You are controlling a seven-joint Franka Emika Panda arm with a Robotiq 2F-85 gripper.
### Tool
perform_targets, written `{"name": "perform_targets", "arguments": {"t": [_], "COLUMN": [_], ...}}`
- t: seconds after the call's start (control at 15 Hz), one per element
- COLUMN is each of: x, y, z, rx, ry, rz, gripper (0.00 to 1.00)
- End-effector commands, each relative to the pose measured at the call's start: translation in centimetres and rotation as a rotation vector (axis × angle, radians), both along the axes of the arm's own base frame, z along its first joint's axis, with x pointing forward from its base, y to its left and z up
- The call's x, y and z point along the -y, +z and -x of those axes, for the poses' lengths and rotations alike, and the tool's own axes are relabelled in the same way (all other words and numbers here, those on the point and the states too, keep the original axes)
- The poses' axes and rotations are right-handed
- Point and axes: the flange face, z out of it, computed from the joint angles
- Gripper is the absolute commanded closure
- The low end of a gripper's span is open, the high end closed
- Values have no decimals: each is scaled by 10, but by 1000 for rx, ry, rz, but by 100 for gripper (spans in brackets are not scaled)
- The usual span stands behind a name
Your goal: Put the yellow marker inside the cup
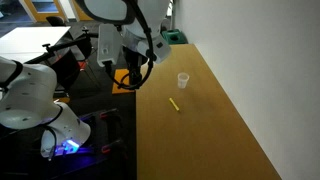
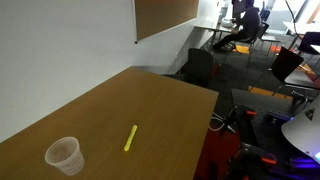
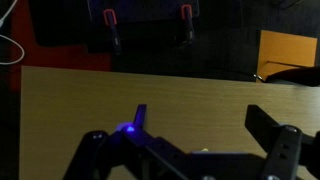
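The yellow marker (image 1: 174, 104) lies flat on the wooden table (image 1: 200, 140), a short way in front of the cup (image 1: 183, 80). The cup is small, translucent and upright. Both also show in an exterior view, the marker (image 2: 130, 138) to the right of the cup (image 2: 63, 155). My gripper (image 1: 137, 70) hangs high over the table's edge by my base, well away from both. In the wrist view its fingers (image 3: 200, 125) are spread wide with only bare table between them. The cup is out of the wrist view, and only a tiny yellow speck (image 3: 204, 150) shows at the gripper body.
A white wall (image 1: 250, 50) runs along one long side of the table. The opposite side drops to the floor next to my base (image 1: 30, 100). Beyond that side are dark chairs (image 2: 200, 65), an orange panel (image 3: 290, 48) and red-handled clamps (image 3: 112, 20).
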Motion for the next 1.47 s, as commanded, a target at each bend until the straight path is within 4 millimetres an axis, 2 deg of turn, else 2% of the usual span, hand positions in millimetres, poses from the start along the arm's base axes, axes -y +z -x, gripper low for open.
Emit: {"name": "perform_targets", "arguments": {"t": [0.0,0.33,0.73,1.0,1.4], "x": [0,0,-26,-53,-79], "y": [0,0,-11,-31,-81], "z": [0,0,-32,-64,-102], "rx": [0,0,85,169,255], "ry": [0,0,94,286,608], "rz": [0,0,102,191,135], "gripper": [0,0,0,0,0]}}
